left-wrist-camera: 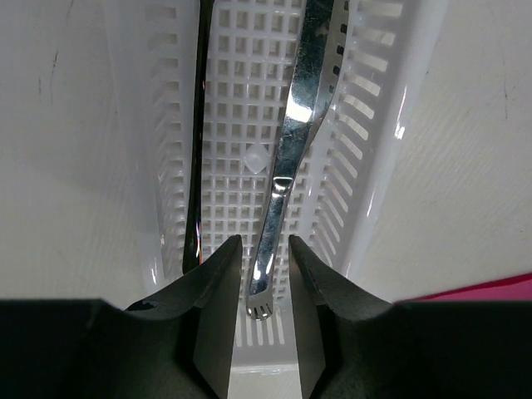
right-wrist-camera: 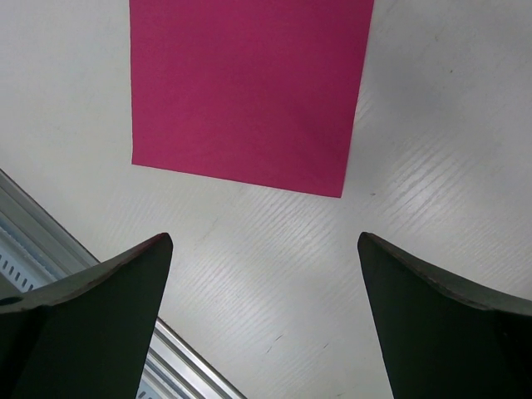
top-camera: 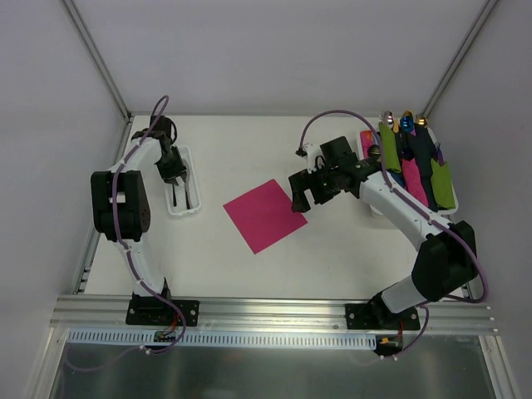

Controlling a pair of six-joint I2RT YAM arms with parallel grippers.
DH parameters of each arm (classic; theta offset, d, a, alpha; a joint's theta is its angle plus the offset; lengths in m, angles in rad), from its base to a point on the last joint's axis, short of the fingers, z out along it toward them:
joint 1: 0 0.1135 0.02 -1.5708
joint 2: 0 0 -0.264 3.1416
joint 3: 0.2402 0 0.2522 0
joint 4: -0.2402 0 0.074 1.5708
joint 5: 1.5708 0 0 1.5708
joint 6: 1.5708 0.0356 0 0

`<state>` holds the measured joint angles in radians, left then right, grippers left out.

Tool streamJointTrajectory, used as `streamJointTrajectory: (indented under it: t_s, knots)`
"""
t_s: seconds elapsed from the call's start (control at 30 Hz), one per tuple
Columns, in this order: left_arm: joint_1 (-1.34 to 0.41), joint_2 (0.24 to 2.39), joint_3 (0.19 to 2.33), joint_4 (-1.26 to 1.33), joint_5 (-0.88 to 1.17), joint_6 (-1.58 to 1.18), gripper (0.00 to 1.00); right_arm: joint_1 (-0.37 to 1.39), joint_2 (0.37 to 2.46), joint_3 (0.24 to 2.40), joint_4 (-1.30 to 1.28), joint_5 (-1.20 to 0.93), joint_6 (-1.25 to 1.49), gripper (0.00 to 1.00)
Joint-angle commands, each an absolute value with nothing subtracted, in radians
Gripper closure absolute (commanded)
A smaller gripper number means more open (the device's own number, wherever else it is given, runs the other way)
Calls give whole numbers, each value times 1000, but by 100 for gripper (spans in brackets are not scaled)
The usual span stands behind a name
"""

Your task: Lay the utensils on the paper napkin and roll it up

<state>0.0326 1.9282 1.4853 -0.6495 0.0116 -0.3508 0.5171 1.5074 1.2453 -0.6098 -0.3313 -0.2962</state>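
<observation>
in white tray (left-wrist-camera: pixel 378 158), left end effector (left-wrist-camera: pixel 262 246) straddles utensil (left-wrist-camera: pixel 293 137) handle

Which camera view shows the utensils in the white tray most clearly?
The left wrist view: the utensils fill it, one handle between the fingers of the left gripper, inside the white tray. The top view shows thin dark sticks. The right wrist view shows none, only the paper napkin.

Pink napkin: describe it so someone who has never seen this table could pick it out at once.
Find the white table. Near its middle lies the pink napkin. Unlike the rolled napkins at the right, it is flat and unrolled.
</observation>
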Motion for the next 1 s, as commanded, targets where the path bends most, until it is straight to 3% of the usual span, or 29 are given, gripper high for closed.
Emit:
streamJointTrajectory:
  t_s: [0.0, 0.43, 0.97]
  knots:
    - [23, 1948, 1525, -673, -34, -324, 70, 503, 1509, 1235, -600, -351, -302, 1]
    - [6, 2034, 1572, -670, -20, -258, 64, 494, 1520, 1216, -578, -365, -290, 1]
    - [6, 2085, 1555, -666, -58, -244, 66, 480, 1529, 1213, -572, -374, -287, 1]
